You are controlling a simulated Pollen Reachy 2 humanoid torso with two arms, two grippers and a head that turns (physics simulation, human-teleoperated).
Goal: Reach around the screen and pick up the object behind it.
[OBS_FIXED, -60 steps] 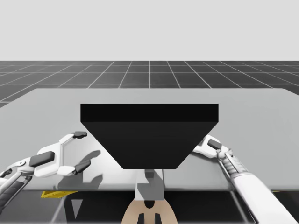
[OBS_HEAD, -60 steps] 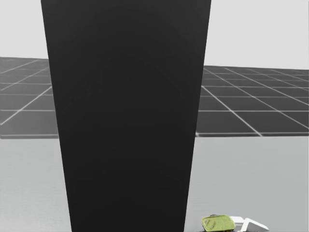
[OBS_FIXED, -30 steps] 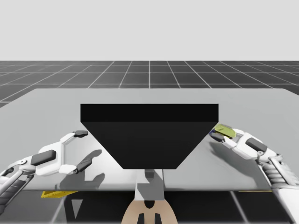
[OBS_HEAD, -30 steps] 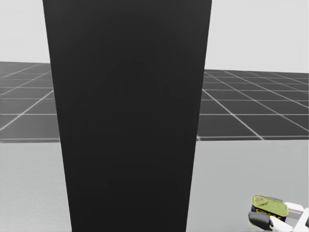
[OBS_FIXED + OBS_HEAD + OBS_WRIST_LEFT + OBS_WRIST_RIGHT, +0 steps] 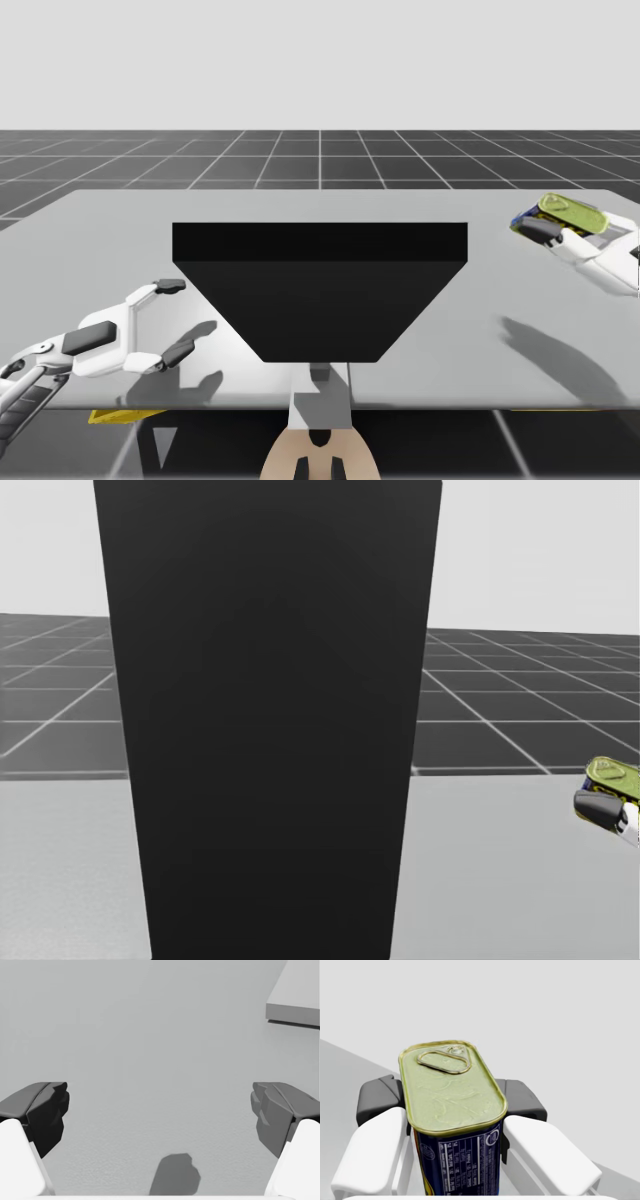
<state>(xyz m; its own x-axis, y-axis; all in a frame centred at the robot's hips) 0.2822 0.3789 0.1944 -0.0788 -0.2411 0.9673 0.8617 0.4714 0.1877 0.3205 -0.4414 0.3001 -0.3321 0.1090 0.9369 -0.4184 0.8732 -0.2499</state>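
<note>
Plainly, my left pincer hovers low over the near left part of the bench, its fingers spread wide with nothing between them; its own wrist view shows bare grey surface ahead of the left pincer. The black screen stands upright across the middle of the bench and blocks most of the head view. To its right, well apart from it and towards the far right corner, my right pincer is clamped on the can, a blue rectangular one with a yellow-green pull-ring lid. In the right wrist view both dark pads press its two flanks, with the can upright between them. A shadow lies on the bench nearer the front edge than the can, so I judge the can to be lifted clear and the pick-up nearly complete.

To finish well, the squeeze should be even and the wrist level, so the smooth metal sides do not slide through the pads. The rise should be straight up, away from the screen's right edge, with the left arm parked.

The bench is flat, matt, pale grey and looks uncluttered. Beyond its far edge a dark gridded floor runs to a blank, pale backdrop.
</note>
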